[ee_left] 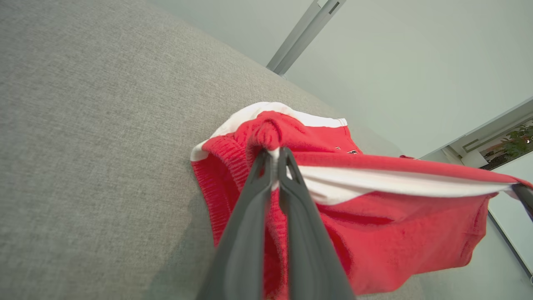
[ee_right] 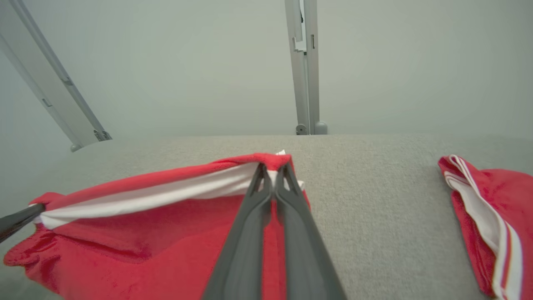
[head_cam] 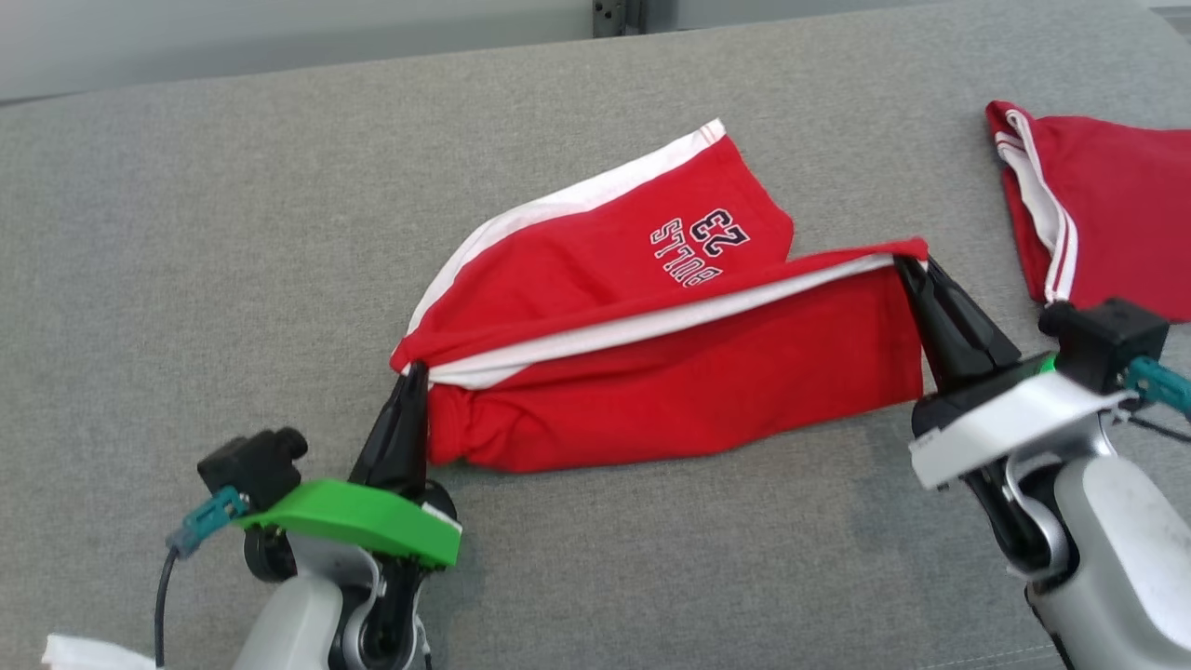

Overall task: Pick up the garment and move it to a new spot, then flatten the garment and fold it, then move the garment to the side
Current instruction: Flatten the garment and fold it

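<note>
The garment [head_cam: 642, 316] is a pair of red shorts with white side stripes and dark "BULLS 23" lettering, lying mid-table. One edge is lifted and stretched taut between both grippers, a red flap hanging below it. My left gripper [head_cam: 415, 372] is shut on the waistband end, seen close in the left wrist view [ee_left: 275, 154] with the garment [ee_left: 374, 216] draped beyond. My right gripper [head_cam: 907, 265] is shut on the hem end; in the right wrist view [ee_right: 272, 168] its fingers pinch the red and white edge of the garment [ee_right: 145, 225].
A second red garment [head_cam: 1107, 205] with white stripes lies at the table's right edge, also at the right of the right wrist view [ee_right: 491, 225]. The grey fabric table [head_cam: 233, 233] spreads around. A pale wall with metal rails [ee_right: 306, 66] stands behind the far edge.
</note>
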